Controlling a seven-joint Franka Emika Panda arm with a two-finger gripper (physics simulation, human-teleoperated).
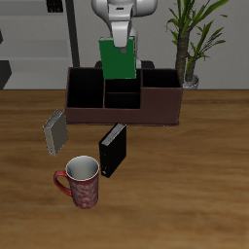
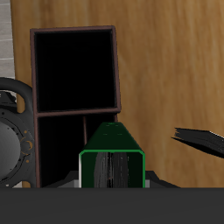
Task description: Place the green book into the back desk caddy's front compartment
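We had the green book clamped in the hand, upright, above the caddy; front compartment lay just below and frontward; we judged a short forward shift, then lowering.

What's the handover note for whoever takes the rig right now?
Gripper: shut on the green book, holding it upright by its top edge.
Book hangs over the back desk caddy, above its middle cells, not yet inside.
Front compartment: empty.
Done: book picked up and carried to the caddy.
Left: line up over the front compartment, lower, release.
Black book, grey book and mug stand in front of the caddy.
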